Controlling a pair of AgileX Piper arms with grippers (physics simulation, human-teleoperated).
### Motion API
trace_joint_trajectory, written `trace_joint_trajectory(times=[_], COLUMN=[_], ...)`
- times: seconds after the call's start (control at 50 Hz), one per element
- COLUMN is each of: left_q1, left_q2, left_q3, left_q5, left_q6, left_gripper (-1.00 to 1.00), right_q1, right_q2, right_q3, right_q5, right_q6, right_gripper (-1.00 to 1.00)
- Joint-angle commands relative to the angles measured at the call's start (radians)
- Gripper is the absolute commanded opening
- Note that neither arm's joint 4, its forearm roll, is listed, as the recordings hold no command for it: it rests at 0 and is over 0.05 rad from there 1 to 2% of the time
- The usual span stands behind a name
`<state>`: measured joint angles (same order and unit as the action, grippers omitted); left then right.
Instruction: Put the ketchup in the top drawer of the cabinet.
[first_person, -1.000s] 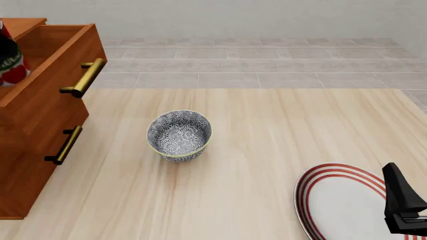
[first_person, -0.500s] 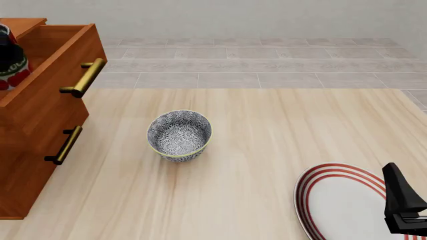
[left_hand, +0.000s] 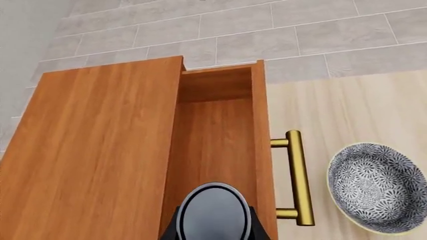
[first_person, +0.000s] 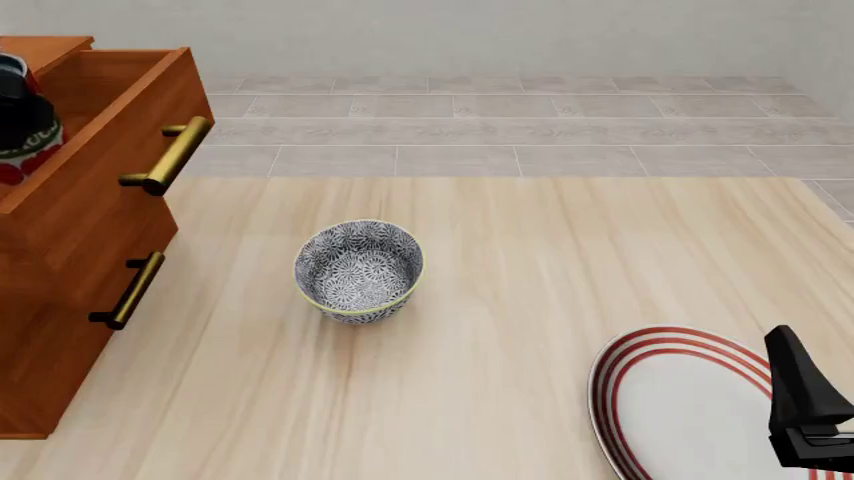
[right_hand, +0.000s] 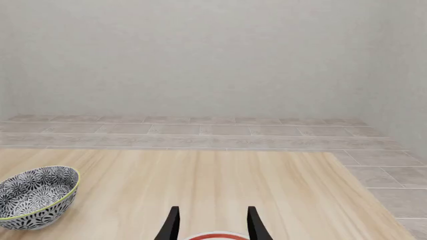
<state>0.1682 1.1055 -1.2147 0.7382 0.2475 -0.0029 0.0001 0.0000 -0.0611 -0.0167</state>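
The ketchup (first_person: 24, 135) is a small can with a grey lid and a red label, at the far left edge of the front view. It hangs inside the open top drawer (first_person: 107, 170) of the reddish-brown cabinet (first_person: 54, 330). In the left wrist view my left gripper (left_hand: 217, 231) is shut on the ketchup (left_hand: 213, 212), with a black finger on each side of the lid, above the drawer's bare wooden floor (left_hand: 213, 140). My right gripper (first_person: 790, 385) is open and empty at the near right; it also shows in the right wrist view (right_hand: 212, 220).
A grey patterned bowl (first_person: 358, 270) stands mid-table, right of the cabinet. A red-striped white plate (first_person: 681, 400) lies under my right gripper. The open drawer's brass handle (first_person: 167, 155) juts out over the lower drawer's handle (first_person: 130, 290).
The ketchup has sunk a little lower into the open top drawer, still in my left gripper. The right arm has not moved.
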Motion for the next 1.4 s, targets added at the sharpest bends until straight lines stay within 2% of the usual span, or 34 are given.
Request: trace_joint_trajectory(times=[0.02,0.04,0.52,0.8,1.02,1.28,1.32,1.34,1.36,1.4], left_q1=[-0.001,-0.001,-0.006,-0.045,-0.074,-0.118,-0.118,-0.112,-0.118,-0.121], left_q2=[-0.005,-0.005,-0.022,-0.073,-0.124,-0.193,-0.213,-0.229,-0.223,-0.228], left_q3=[0.006,0.007,-0.006,-0.125,-0.207,-0.232,-0.242,-0.229,-0.238,-0.237], left_q5=[-0.008,-0.008,0.002,0.105,0.172,0.218,0.210,0.192,0.199,0.191], left_q6=[0.028,0.027,0.038,0.019,0.034,0.034,0.048,0.081,0.052,0.043], left_gripper=[-1.00,1.00,1.00,1.00,1.00,1.00,1.00,1.00,1.00,1.00], right_q1=[0.000,0.000,0.000,0.000,0.000,0.000,0.000,0.000,0.000,0.000], right_q2=[0.000,0.000,0.000,0.000,0.000,0.000,0.000,0.000,0.000,0.000], right_q3=[0.000,0.000,0.000,0.000,0.000,0.000,0.000,0.000,0.000,0.000], right_q5=[0.000,0.000,0.000,0.000,0.000,0.000,0.000,0.000,0.000,0.000], right_q6=[0.000,0.000,0.000,0.000,0.000,0.000,0.000,0.000,0.000,0.000], right_gripper=[1.00,1.00,1.00,1.00,1.00,1.00,1.00,1.00,1.00,1.00])
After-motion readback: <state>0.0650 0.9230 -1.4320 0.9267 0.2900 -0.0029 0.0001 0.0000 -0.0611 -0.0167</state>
